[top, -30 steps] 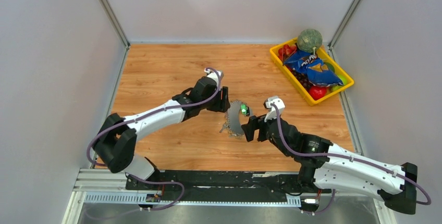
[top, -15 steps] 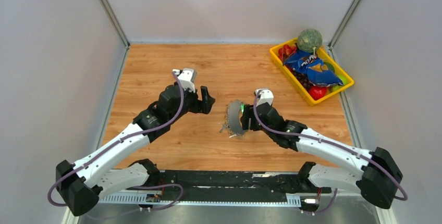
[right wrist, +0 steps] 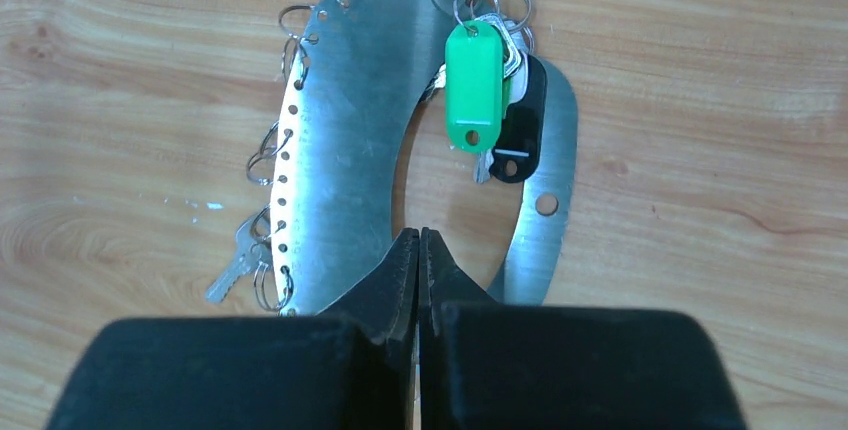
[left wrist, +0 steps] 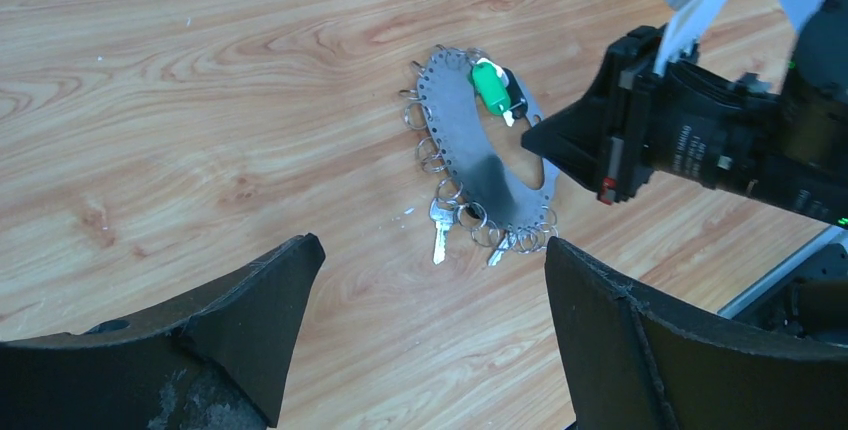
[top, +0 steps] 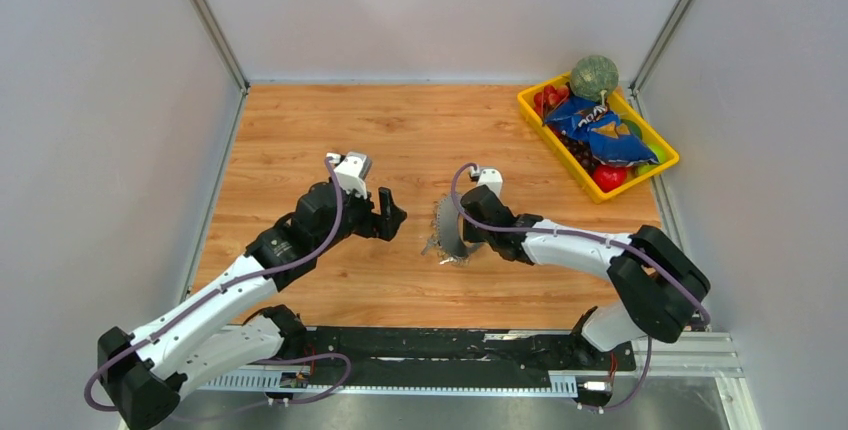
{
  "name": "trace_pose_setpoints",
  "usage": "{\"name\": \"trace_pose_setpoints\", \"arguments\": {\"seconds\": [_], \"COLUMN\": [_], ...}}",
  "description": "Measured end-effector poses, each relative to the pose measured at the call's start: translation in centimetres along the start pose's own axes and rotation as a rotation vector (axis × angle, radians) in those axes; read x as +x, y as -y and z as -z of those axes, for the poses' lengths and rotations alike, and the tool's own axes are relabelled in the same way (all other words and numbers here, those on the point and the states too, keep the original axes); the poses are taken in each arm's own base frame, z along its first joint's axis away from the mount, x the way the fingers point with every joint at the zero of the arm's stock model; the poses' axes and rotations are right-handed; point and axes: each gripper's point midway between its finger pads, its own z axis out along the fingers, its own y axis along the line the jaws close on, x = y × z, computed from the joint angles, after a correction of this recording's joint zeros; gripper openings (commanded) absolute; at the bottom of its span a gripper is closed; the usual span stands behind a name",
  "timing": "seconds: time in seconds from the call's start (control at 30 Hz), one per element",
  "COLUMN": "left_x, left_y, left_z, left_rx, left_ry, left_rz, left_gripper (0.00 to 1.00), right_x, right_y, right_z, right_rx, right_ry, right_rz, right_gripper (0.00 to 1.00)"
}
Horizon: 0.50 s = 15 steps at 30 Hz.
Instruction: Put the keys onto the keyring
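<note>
1. The keyring [right wrist: 340, 130], a flat grey hoop with small rings and a few keys along its punched edge, lies on the wooden counter [top: 330, 120] between the two arms.
2. The keys [right wrist: 490, 100], with a green tag and a black fob, lie across the hoop's far end. Whether their ring is threaded through a hole cannot be told.
3. The right claw [right wrist: 418, 250] is pressed together and pinches nothing, its tips over the hoop's opening at the near side.
4. The left claw [left wrist: 432, 248] is spread wide, holds nothing, and is well apart from the hoop.
</note>
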Motion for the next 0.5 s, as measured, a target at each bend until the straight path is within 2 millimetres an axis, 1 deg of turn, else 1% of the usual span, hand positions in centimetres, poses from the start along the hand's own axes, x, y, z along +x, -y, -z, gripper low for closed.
{"name": "trace_pose_setpoints", "arguments": {"seconds": [0.1,0.27,0.3,0.37,0.5], "left_x": [-0.1,-0.4,-0.4,-0.5,-0.6], "left_y": [0.0,0.1,0.1,0.1,0.2], "left_z": [0.4,1.0,1.0,1.2,1.4], "left_rx": [0.008,0.016,0.018,0.020,0.026], "left_ry": [0.012,0.033,0.035,0.041,0.046], "left_rz": [0.002,0.003,0.003,0.003,0.004], "left_gripper": [0.93,0.94,0.94,0.94,0.94], "right_x": [0.0,1.3,1.2,1.0,0.7], "right_y": [0.0,0.2,0.1,-0.2,0.0], "right_z": [-1.0,-3.0,-3.3,-3.6,-3.9], "right_rx": [0.013,0.043,0.046,0.045,0.064], "right_ry": [-0.006,-0.048,-0.043,-0.038,-0.020], "right_rz": [-0.007,0.001,-0.003,-0.011,-0.029], "right_gripper": [0.00,0.00,0.00,0.00,0.00]}}
